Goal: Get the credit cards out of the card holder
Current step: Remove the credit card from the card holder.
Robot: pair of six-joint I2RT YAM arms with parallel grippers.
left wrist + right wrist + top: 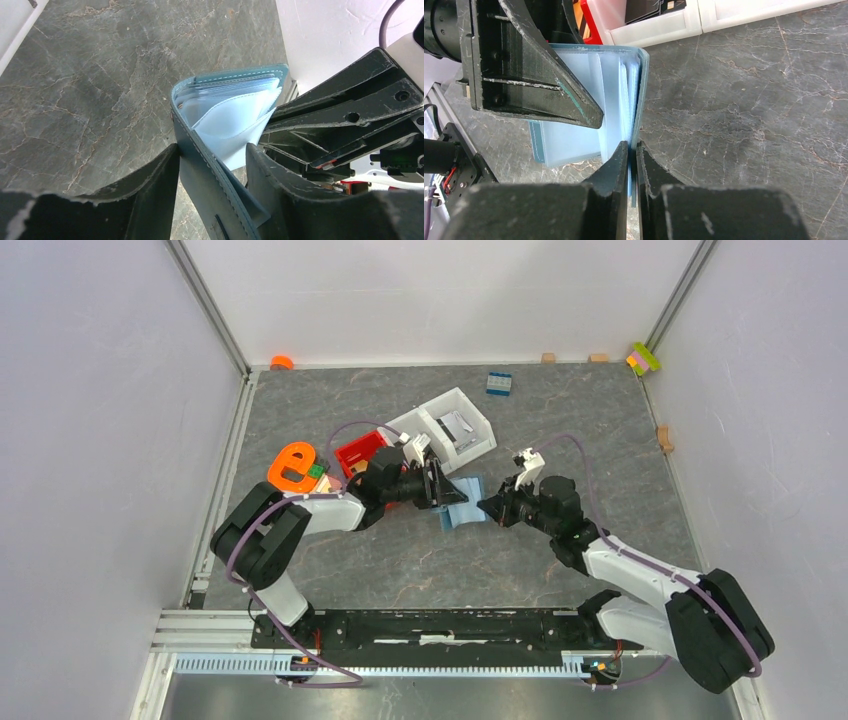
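The teal card holder point(466, 512) is held up, open, between my two grippers at mid-table. The left wrist view shows its pale blue inside and clear sleeves point(227, 112). My left gripper point(458, 496) is open, its fingers apart on either side of one teal cover flap point(200, 180). My right gripper point(487, 508) is shut on the other cover's edge point(642, 100), the thin blue edge pinched between its fingertips point(621, 155). In the right wrist view a left finger lies across the pale inside point(569, 137). No tan credit card shows; any are hidden inside the sleeves.
A white two-part bin point(478, 418) and a red bin point(352, 452) stand just behind the left gripper, with an orange piece point(293, 466) beside them. A blue studded brick point(498, 382) and coloured bricks point(643, 358) lie near the back wall.
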